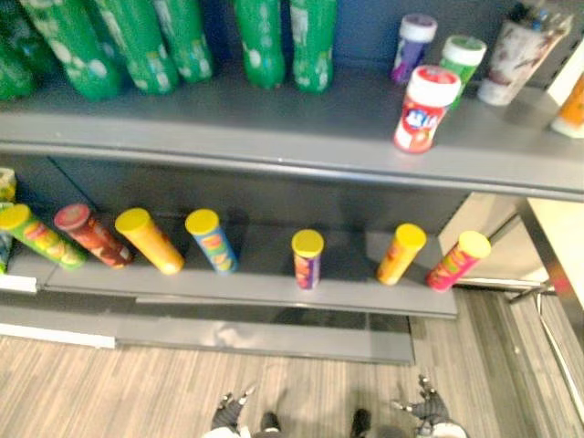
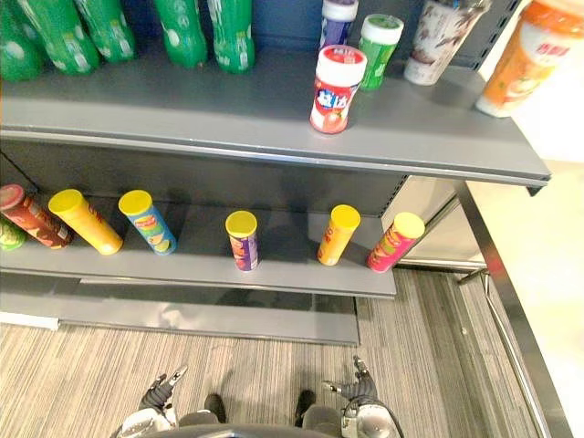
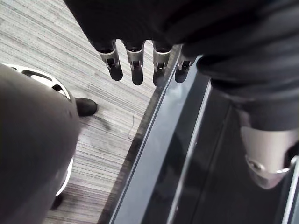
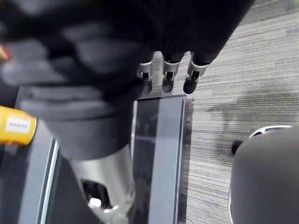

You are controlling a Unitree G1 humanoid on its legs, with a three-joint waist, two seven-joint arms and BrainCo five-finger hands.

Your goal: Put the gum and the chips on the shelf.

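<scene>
Both hands are hanging low at the near edge of the head views, left hand [image 2: 158,395] and right hand [image 2: 359,392], over the striped carpet floor [image 1: 137,383]. They're holding nothing, and in the wrist views the fingers [image 3: 135,67] are sticking out straight and relaxed, apart from the thumb, same on the right. So where's the stuff? Looks like it's already sitting up there: the red-and-white gum jar [image 1: 424,109] is standing upright on the upper shelf [image 1: 274,128], just in front of a purple jar [image 1: 412,46] and a green-lidded jar [image 1: 461,57], with green bottles [image 1: 274,41] lining the back further left. The chips cans [image 1: 307,260] are lined up along the lower shelf [image 1: 356,285], yellow lids facing out. Honestly I can't tell which can is "the" chips, they're all alike in shape, just in different colours. Handling-wise, I'm guessing the gum jar is light, hard plastic with a slick label, so wrapping round the body under the white lid is looking safer than pinching the cap. A chips can is probably a light cardboard tube, stiff enough but easy to dent, and the contents are fragile, so I'd be going for a gentle wrap round the middle of the tube.
</scene>
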